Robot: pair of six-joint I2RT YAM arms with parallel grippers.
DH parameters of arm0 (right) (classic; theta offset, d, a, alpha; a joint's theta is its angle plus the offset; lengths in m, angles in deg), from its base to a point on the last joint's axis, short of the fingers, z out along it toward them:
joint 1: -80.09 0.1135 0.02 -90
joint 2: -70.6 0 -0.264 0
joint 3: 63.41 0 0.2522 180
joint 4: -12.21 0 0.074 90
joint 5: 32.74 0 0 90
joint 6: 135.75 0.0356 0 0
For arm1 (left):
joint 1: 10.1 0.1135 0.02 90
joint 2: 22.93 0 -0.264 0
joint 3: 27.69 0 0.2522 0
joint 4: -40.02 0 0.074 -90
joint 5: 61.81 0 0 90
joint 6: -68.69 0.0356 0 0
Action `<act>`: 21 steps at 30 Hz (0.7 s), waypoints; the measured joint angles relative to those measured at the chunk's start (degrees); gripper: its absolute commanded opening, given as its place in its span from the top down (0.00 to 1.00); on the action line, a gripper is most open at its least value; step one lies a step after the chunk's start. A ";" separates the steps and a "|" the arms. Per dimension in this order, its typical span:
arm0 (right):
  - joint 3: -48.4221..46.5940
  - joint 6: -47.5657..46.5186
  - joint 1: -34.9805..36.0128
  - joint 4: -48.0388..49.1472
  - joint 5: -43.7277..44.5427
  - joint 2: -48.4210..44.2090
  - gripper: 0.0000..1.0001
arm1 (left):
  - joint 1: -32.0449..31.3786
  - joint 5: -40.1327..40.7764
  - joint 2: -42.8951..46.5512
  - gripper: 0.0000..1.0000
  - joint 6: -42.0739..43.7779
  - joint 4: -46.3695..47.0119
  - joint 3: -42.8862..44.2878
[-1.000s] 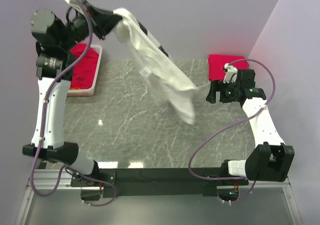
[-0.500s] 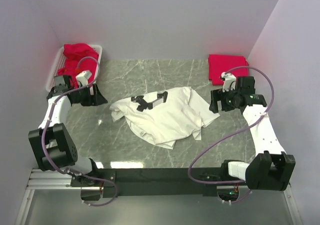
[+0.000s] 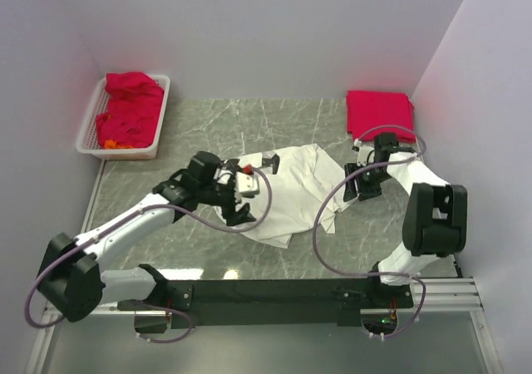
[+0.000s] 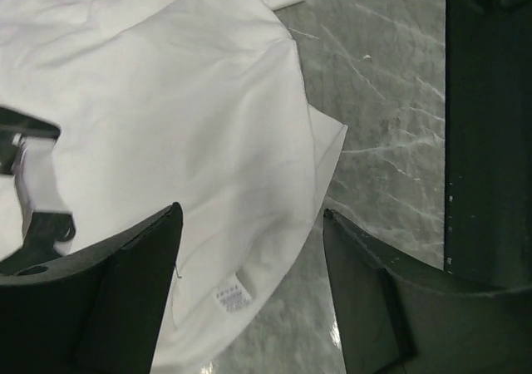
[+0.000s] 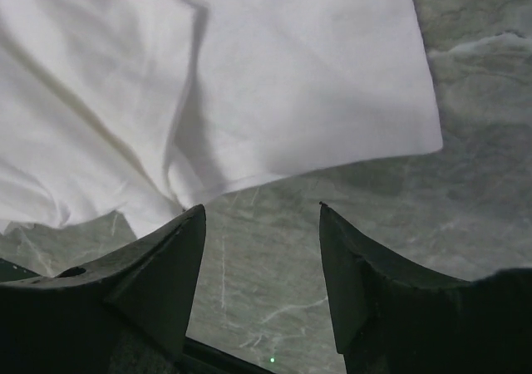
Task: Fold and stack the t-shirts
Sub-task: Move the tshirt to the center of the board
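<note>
A white t-shirt [image 3: 295, 193] lies crumpled in the middle of the marble table [image 3: 191, 120]. My left gripper [image 3: 243, 201] hangs low over its left part. In the left wrist view the left gripper [image 4: 249, 212] is open, with the white t-shirt [image 4: 183, 125] and its sewn label [image 4: 233, 295] below the gap and nothing gripped. My right gripper [image 3: 362, 183] sits at the shirt's right edge. The right wrist view shows the right gripper [image 5: 261, 208] open over bare marble, just short of the white t-shirt's [image 5: 274, 66] hem. A folded red t-shirt [image 3: 380, 113] lies at the back right.
A white basket [image 3: 91, 129] holding crumpled red t-shirts [image 3: 130, 108] stands at the back left. Walls close in the table at the back and on both sides. The black bar [image 3: 266, 292] carrying the arm bases runs along the near edge.
A second ago the left gripper held the white t-shirt up high; the shirt now lies on the table, released. Both arms have come in to the shirt's sides. The right jaws have narrowed.
</note>
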 measured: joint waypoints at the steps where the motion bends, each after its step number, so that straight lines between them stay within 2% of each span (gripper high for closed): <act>1: -0.02 0.61 0.00 0.50 0.26 1.60 0.36 | -1.77 1.05 -1.31 0.26 0.79 1.57 -0.42; 7: -1.09 3.78 -0.02 3.98 3.37 6.54 0.35 | -13.16 9.18 -10.64 0.25 6.71 10.05 -0.90; 12: -3.56 6.45 -0.22 6.51 4.50 9.55 0.35 | -20.59 15.78 -19.41 0.25 8.22 14.49 1.99; 21: -7.10 8.87 -0.39 7.63 2.78 13.27 0.54 | -28.87 27.96 -31.56 0.31 9.25 23.82 6.47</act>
